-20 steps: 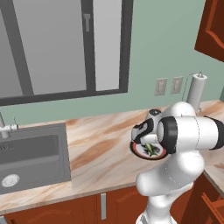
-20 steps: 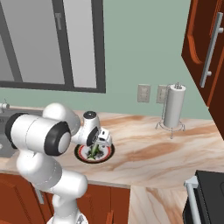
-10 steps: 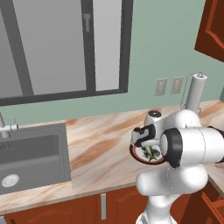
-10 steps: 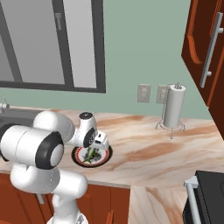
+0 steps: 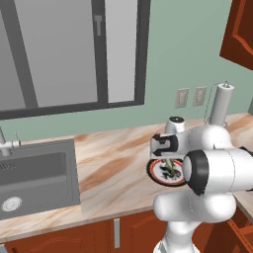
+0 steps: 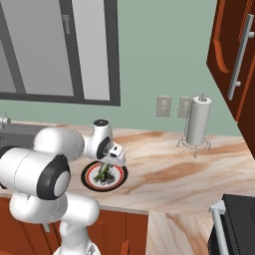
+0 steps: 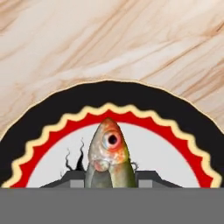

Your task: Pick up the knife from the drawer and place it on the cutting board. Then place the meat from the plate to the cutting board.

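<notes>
Claw (image 7: pixel 109 180) grips meat (image 7: pixel 109 153) over plate (image 7: pixel 52 127).

In the hand view, the small pale green-streaked fish-shaped meat (image 7: pixel 108 155) shows its head alone, its body cut off below, as is the near half of the round white red-rimmed plate (image 7: pixel 52 131). From the left base view, the white arm hides part of that plate (image 5: pixel 157 171), and the steel sink (image 5: pixel 34 178) runs off the left edge.
</notes>
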Robot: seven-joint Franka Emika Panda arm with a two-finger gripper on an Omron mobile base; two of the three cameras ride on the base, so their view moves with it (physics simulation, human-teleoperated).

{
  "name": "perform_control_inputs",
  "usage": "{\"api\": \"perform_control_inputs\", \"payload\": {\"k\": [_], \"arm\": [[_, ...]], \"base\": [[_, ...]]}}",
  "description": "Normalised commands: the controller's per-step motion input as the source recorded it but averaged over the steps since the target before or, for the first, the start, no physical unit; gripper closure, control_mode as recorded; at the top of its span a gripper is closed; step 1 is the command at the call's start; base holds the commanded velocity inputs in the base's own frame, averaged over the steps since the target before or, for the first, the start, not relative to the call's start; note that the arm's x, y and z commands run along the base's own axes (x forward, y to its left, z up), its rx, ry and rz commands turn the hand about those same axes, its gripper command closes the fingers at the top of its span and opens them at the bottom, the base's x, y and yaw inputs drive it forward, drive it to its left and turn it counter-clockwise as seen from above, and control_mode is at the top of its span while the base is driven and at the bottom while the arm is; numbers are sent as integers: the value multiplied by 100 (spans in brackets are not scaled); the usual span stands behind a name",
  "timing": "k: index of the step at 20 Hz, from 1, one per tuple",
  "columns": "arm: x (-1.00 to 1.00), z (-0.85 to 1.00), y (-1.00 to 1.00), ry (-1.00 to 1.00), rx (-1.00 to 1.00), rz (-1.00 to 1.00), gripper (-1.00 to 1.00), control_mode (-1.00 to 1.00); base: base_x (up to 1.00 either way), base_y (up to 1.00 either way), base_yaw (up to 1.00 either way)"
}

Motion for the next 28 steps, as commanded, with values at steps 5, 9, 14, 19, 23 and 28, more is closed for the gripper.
{"api": "perform_control_inputs", "payload": {"k": [5, 9, 14, 19, 23, 28], "arm": [[-8, 66, -9, 0, 0, 0, 100, -100], [-7, 77, -4, 5, 0, 0, 100, -100], [-28, 55, 0, 0, 0, 0, 100, -100], [-13, 25, 0, -5, 0, 0, 100, -100], [0, 46, 0, 6, 0, 0, 100, -100], [-11, 40, 23, 5, -1, 0, 100, -100]], "base": [[0, 0, 0], [0, 0, 0], [0, 0, 0], [0, 0, 0], [0, 0, 0], [0, 0, 0]]}}
